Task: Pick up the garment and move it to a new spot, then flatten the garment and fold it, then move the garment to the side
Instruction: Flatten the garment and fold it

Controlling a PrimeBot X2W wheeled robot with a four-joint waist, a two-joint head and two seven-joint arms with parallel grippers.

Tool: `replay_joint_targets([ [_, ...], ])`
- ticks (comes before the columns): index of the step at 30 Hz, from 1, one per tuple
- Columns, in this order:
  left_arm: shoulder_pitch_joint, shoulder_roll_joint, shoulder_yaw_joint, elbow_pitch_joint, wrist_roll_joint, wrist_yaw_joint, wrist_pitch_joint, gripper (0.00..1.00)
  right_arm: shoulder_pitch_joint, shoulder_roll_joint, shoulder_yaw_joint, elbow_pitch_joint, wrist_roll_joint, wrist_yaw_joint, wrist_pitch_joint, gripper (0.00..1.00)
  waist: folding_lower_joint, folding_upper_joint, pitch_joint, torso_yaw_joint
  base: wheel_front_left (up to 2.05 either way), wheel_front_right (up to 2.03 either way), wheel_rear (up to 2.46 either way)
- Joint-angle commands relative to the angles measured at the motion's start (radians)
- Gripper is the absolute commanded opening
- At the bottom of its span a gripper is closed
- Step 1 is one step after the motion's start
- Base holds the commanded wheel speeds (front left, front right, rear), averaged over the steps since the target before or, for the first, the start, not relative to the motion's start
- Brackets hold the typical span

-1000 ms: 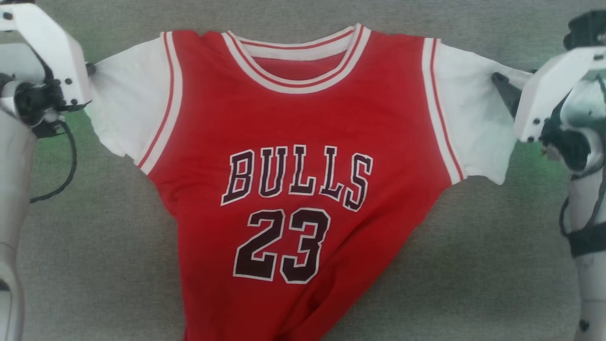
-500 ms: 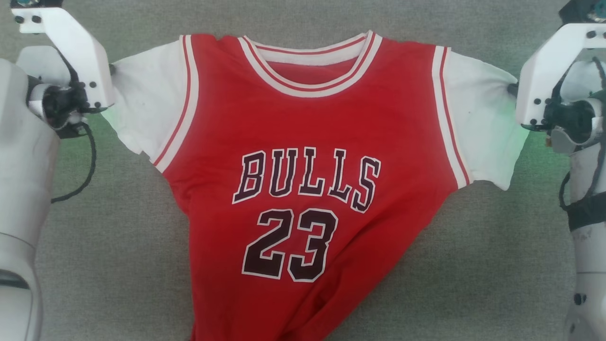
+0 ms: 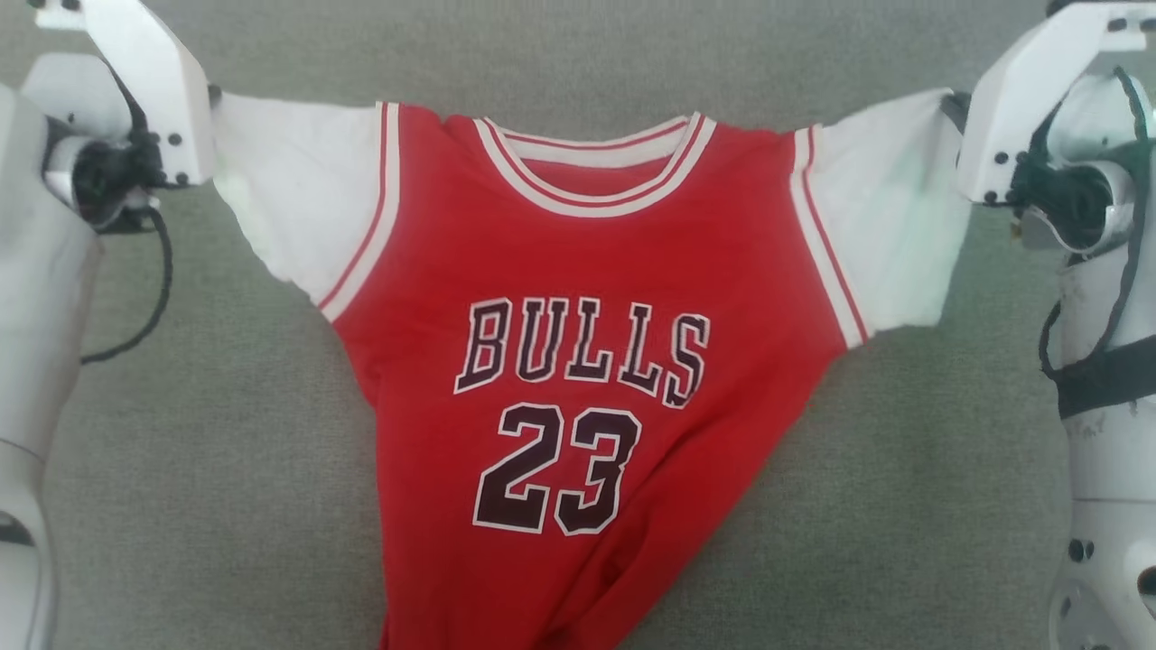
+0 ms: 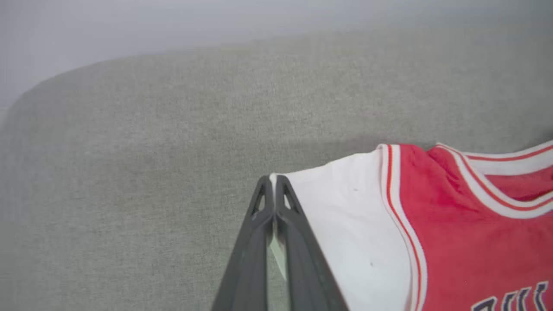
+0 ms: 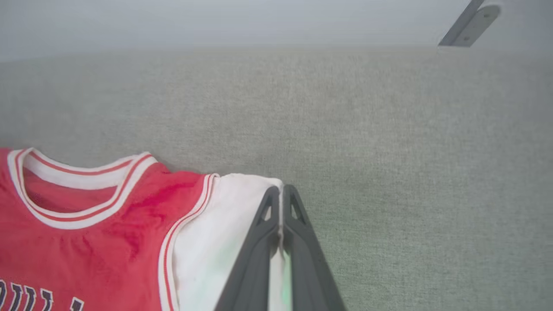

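Pinching garment (image 3: 587,253) sleeves, left tool (image 4: 273,186), right tool (image 5: 281,195) outspread.

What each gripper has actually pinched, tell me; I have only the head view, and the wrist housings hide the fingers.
Observer: In the left wrist view, the left gripper is shut on the outer edge of the garment's white sleeve, with a sliver of cloth showing between its fingers.
Operator: Now report the right one.
Observer: In the right wrist view, the right gripper is shut on the top corner of the other white sleeve.
Operator: Tell me what lies beyond that gripper.
Observer: The grey cloth surface runs on ahead, and a grey metal bracket shows past its far edge.
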Motion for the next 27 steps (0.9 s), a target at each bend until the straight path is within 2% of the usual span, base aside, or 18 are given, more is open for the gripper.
replay_joint_targets([
  [1,-0.024,0.012,-0.007,-0.012,-0.007,-0.002,-0.012,0.0,-0.017,0.0,0.011,-0.002,0.01,0.0,-0.023,0.0,0.0,0.0,-0.033,0.003,0.0,0.0,0.0],
  [13,-0.084,0.063,-0.035,-0.059,-0.005,-0.002,-0.043,0.0,-0.101,-0.006,0.093,0.017,0.043,0.0,-0.154,0.0,0.0,0.0,-0.165,-0.004,0.0,0.0,0.0],
  [27,-0.234,0.11,-0.029,-0.093,0.023,-0.002,-0.115,0.0,-0.302,0.017,0.161,0.143,0.05,0.0,-0.347,0.0,0.0,0.0,-0.268,-0.039,0.0,0.0,0.0],
])
